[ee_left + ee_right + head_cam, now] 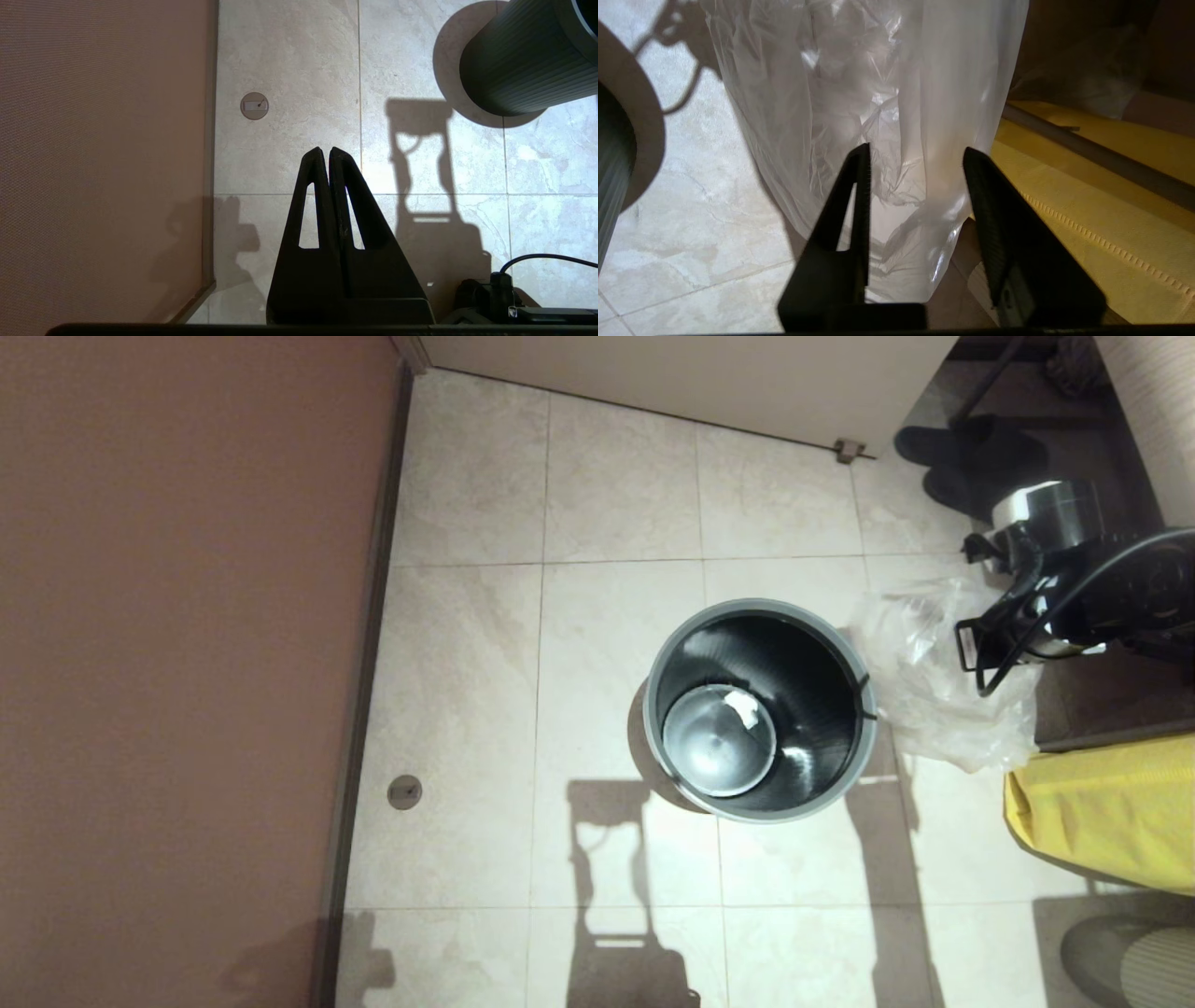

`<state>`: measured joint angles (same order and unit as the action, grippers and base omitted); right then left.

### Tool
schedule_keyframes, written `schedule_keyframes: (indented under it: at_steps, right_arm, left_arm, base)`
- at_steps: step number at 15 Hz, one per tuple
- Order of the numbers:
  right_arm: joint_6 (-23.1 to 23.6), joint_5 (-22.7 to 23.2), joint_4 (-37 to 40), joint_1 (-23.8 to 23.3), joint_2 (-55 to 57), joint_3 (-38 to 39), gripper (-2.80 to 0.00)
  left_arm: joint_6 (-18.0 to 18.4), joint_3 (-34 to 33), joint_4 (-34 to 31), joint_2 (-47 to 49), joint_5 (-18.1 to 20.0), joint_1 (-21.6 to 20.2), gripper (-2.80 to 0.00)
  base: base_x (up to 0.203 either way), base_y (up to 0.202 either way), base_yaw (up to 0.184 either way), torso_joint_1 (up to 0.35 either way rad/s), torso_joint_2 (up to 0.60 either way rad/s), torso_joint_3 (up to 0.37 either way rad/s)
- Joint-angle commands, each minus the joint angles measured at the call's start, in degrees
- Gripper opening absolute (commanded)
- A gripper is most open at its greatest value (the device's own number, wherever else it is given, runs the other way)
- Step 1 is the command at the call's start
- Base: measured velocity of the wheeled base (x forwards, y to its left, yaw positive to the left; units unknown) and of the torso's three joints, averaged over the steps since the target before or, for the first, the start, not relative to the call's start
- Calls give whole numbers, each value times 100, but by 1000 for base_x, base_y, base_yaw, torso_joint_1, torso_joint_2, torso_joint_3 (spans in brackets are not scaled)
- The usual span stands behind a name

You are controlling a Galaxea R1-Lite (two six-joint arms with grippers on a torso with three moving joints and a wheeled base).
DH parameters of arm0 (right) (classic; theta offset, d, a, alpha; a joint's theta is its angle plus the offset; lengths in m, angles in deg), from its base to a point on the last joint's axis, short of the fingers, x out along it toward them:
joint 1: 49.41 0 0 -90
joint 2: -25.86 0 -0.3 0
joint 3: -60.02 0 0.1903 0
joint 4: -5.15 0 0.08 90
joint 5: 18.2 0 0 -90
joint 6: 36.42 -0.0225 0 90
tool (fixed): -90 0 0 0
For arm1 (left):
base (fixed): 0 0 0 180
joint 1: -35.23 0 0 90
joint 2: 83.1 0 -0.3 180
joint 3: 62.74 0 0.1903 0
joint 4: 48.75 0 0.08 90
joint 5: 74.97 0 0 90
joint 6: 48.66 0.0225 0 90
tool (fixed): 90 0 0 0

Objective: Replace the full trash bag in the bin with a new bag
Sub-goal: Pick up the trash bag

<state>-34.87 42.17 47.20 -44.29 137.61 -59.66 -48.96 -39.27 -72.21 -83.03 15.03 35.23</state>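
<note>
The bin (758, 608) stands on the tiled floor with no bag in it; a white scrap lies on its shiny bottom. The new bag (929, 686), clear and crinkled, lies on the floor at the bin's right. My right gripper (978, 658) hovers over that bag's right part. In the right wrist view the right gripper (915, 154) is open, with the new bag (831, 93) beyond and below its fingers and the bin's outer wall off to one side. My left gripper (325, 150) is shut on nothing, high over the floor, away from the bin (523, 65). The full trash bag is out of view.
An opaque yellow bag (1111, 812) (1087, 196) lies right of the new bag. A brown wall (187, 663) runs along the left. A round floor drain (404, 791) (254, 106) sits near that wall. Black shoes (971, 457) and a door stop (848, 450) are at the back right.
</note>
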Motion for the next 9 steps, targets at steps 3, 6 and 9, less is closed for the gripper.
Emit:
schedule_keyframes:
  at_steps: [3,6,9]
  right_arm:
    - [120,-444,354,-43,49,-358,0]
    - [126,-736,379,-205,155,-368,0]
    - [71,-815,376,-309,373,-286,0]
  left_arm:
    - [-5,-1,1,1,0,0,-280]
    - [-5,-1,1,1,0,0,-280]
    - [-5,-1,1,1,0,0,-280]
  base:
    - [0,0,0,0,0,0]
    - [0,0,0,0,0,0]
    - [0,0,0,0,0,0]
